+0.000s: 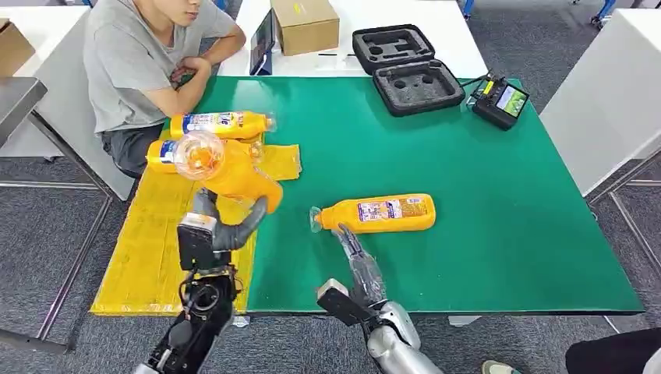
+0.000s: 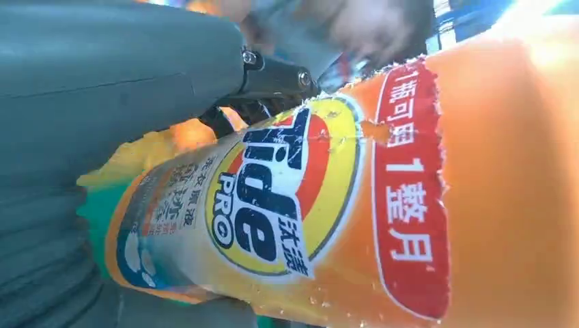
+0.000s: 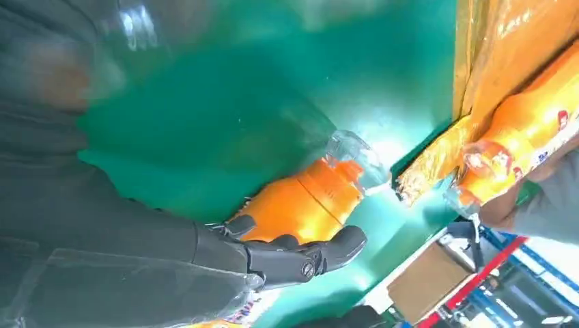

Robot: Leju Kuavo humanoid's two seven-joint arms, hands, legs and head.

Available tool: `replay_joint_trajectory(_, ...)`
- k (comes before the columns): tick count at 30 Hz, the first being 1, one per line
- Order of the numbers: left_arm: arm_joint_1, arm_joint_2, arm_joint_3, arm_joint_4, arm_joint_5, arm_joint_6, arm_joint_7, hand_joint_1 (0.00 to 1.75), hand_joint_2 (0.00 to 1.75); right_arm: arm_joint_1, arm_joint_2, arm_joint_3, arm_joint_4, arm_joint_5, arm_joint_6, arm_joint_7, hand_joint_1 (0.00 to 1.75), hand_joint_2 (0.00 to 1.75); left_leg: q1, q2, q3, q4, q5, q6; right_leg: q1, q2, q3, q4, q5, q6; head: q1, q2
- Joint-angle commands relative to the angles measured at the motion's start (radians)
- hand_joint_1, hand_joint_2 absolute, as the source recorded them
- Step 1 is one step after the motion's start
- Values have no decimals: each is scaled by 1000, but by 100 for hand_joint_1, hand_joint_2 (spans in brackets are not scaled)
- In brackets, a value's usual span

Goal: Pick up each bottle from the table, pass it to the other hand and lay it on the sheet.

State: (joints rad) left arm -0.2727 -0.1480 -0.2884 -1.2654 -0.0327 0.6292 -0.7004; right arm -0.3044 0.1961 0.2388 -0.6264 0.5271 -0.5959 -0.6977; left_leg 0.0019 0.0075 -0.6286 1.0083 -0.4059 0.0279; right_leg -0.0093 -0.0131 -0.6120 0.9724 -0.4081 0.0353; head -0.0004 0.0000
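So far, two bottles (image 1: 214, 125) are laid on the yellow sheet (image 1: 148, 249) at upper left. A third bottle (image 1: 234, 173) is gripped by the left hand (image 1: 214, 230). One bottle (image 1: 378, 213) at centre is touched by the right hand (image 1: 355, 257), fingers spread.

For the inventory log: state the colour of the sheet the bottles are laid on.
Yellow. The sheet shows best in the head view, beside the green table.
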Motion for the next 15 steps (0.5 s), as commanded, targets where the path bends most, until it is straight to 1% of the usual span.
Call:
replay_joint_trajectory(1, -148, 179, 135, 142, -805, 69, 170, 175, 175, 17, -22, 38, -67, -49, 23, 0, 0, 175, 1, 2, 5, 0, -2, -2, 1, 4, 4, 0, -1, -2, 0, 0)
replay_joint_trajectory(2, -164, 228, 97, 171, -881, 56, 233, 175, 175, 21, -25, 38, -82, -54, 31, 0, 0, 175, 0, 1, 2, -1, 0, -1, 0, 2, 2, 0, 0, -1, 0, 0)
replay_joint_trajectory(3, -163, 238, 98, 169, -881, 56, 231, 175, 175, 21, -26, 37, -83, -55, 32, 0, 0, 175, 0, 2, 5, -1, -1, -2, 0, 3, 4, 0, -1, -2, 1, 0)
replay_joint_trajectory(4, -167, 294, 57, 178, -982, 17, 310, 175, 175, 22, -28, 43, -94, -60, 50, 0, 0, 175, 0, 1, 5, -1, 0, -2, 0, 3, 3, 0, -1, -2, 1, 0)
replay_joint_trajectory(5, -161, 353, 41, 167, -997, -12, 327, 175, 175, 17, -28, 51, -95, -68, 63, 0, 0, 175, 0, 2, 3, -1, 0, -1, -1, 3, 2, 0, 0, -1, 0, 0)
replay_joint_trajectory(6, -155, 386, 43, 158, -995, -30, 336, 175, 175, 9, -26, 59, -90, -72, 70, 0, 0, 175, 0, 4, 6, -1, -1, -2, 0, 5, 4, 0, -1, -2, 0, 0)
replay_joint_trajectory(8, -132, 448, 39, 116, -1020, -65, 360, 175, 175, -2, -23, 84, -82, -88, 78, 0, 0, 175, 0, 5, 3, -1, 0, -2, 0, 6, 1, 0, 0, -1, 0, 0)
replay_joint_trajectory(9, -127, 461, 38, 104, -1034, -75, 370, 175, 175, -5, -23, 92, -82, -93, 81, 0, 0, 175, 1, 7, 5, 0, -2, -3, 1, 9, 2, 1, -1, -2, 0, 0)
replay_joint_trajectory(10, -120, 490, 31, 81, -1064, -103, 387, 175, 175, -7, -23, 107, -83, -100, 82, 0, 0, 175, 1, 9, 4, 0, -1, -3, 1, 10, 1, 1, 0, -2, 1, 0)
replay_joint_trajectory(11, -113, 521, 30, 56, -1083, -126, 403, 175, 175, -8, -25, 120, -85, -112, 82, 0, 0, 175, 2, 8, 6, 0, -2, -3, 1, 10, 3, 1, -2, -2, 0, 0)
replay_joint_trajectory(12, -112, 555, 24, 37, -1103, -150, 418, 175, 175, -10, -27, 129, -86, -122, 85, 0, 0, 175, 2, 8, 4, 0, -1, -3, 2, 10, 0, 1, -1, -2, 0, 0)
replay_joint_trajectory(13, -119, 595, 21, 22, -1099, -168, 424, 175, 175, -16, -29, 140, -79, -133, 82, 0, 0, 175, 2, 7, 2, 0, 0, -2, 2, 8, -1, 1, 0, -2, 0, 0)
replay_joint_trajectory(14, -140, 646, 19, 16, -1089, -189, 427, 175, 175, -23, -32, 153, -74, -148, 83, 0, 0, 175, 3, 7, 4, 1, -2, -3, 3, 9, 1, 2, -2, -2, 0, 0)
replay_joint_trajectory(15, -158, 669, 26, 18, -1081, -206, 425, 175, 175, -27, -31, 156, -72, -153, 89, 0, 0, 175, 4, 8, 1, 1, -1, -3, 3, 9, -1, 2, -1, -2, 1, 0)
